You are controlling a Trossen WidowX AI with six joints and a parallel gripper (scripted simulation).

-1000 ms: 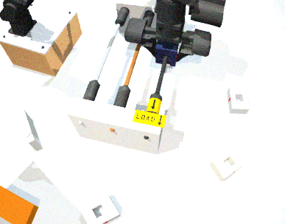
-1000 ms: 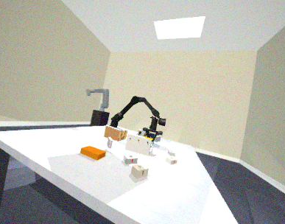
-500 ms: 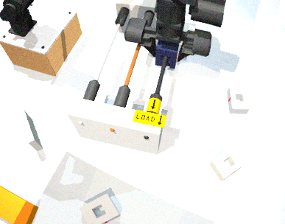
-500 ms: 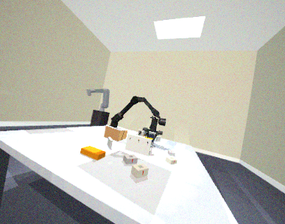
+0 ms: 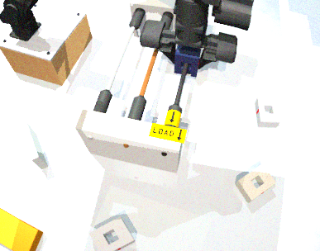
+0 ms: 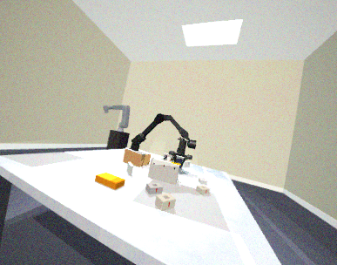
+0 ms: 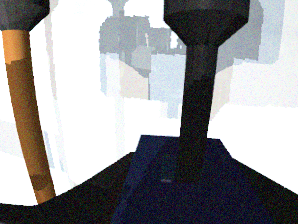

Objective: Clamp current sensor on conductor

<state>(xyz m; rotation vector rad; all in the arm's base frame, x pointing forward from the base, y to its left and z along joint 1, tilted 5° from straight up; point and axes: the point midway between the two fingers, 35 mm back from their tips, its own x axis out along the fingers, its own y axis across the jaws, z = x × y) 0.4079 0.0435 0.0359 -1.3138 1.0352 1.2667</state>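
The dark blue current sensor [image 5: 187, 62] [image 7: 165, 200] sits round the black conductor [image 5: 180, 88] [image 7: 196, 100], behind the yellow LOAD marker [image 5: 163, 131]. The conductor comes out of the sensor's near face. My gripper [image 5: 187, 61] is shut on the sensor, with one black finger on each side; in the wrist view both fingers press its sides. The arrow on the sensor cannot be made out, and whether the latch is caught cannot be told. Arrows on the LOAD marker point to the near block.
An orange conductor [image 5: 148, 76] [image 7: 22, 105] and a thin white one [image 5: 121, 62] run left of the black one, into the white terminal block [image 5: 133, 154] [image 6: 164, 172]. Pale square-holed blocks [image 5: 255, 186] [image 5: 113, 236] [image 5: 267, 113], a yellow-orange block [image 5: 13, 227] [image 6: 110, 180] and a wooden box [image 5: 54, 62] stand around.
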